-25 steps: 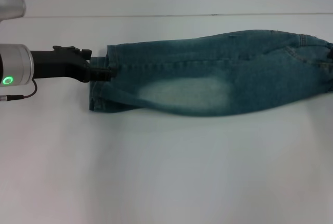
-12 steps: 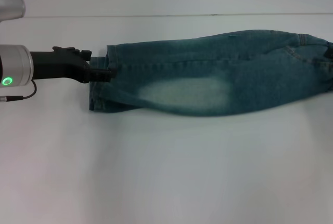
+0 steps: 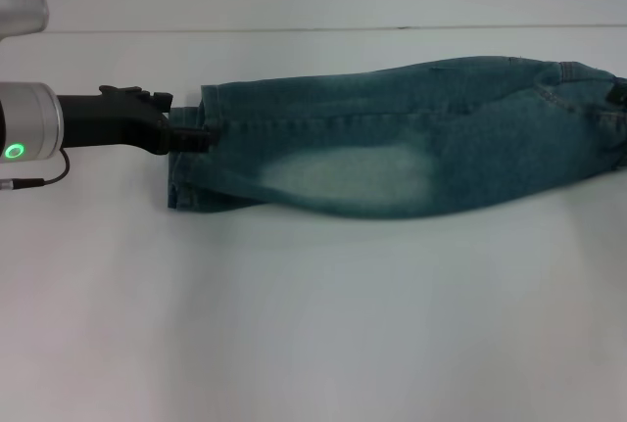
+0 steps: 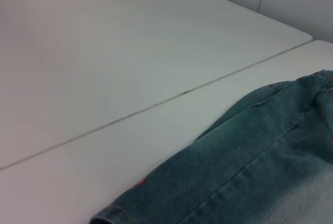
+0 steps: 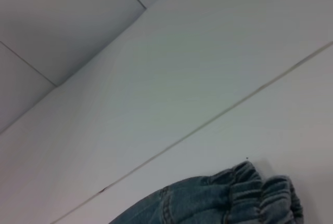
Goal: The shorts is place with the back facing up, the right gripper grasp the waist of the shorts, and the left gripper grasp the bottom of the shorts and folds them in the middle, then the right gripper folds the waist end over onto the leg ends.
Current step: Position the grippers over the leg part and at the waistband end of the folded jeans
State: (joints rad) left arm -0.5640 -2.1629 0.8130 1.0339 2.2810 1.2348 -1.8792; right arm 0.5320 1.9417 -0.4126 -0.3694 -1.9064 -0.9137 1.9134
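The blue-green denim shorts [image 3: 392,138] lie folded lengthwise in a long strip across the table, a faded pale patch facing up. The bottom of the shorts [image 3: 184,185] is at the left end, with the left gripper [image 3: 201,135], green ring light glowing, shut on the upper hem layer. The left wrist view shows the hem edge [image 4: 112,214] and denim [image 4: 260,172] close by. The ruffled elastic waist [image 5: 260,190] shows at the bottom of the right wrist view. Only a small black piece of the right gripper [image 3: 620,95] shows, at the waist on the right edge of the head view.
The white table [image 3: 313,324] stretches wide in front of the shorts. A thin seam [image 3: 294,29] runs across the back of it. A grey rounded part of the robot [image 3: 20,6] sits at the upper left.
The waist end at the right edge has shifted very slightly. The left gripper stays where it was on the hem.
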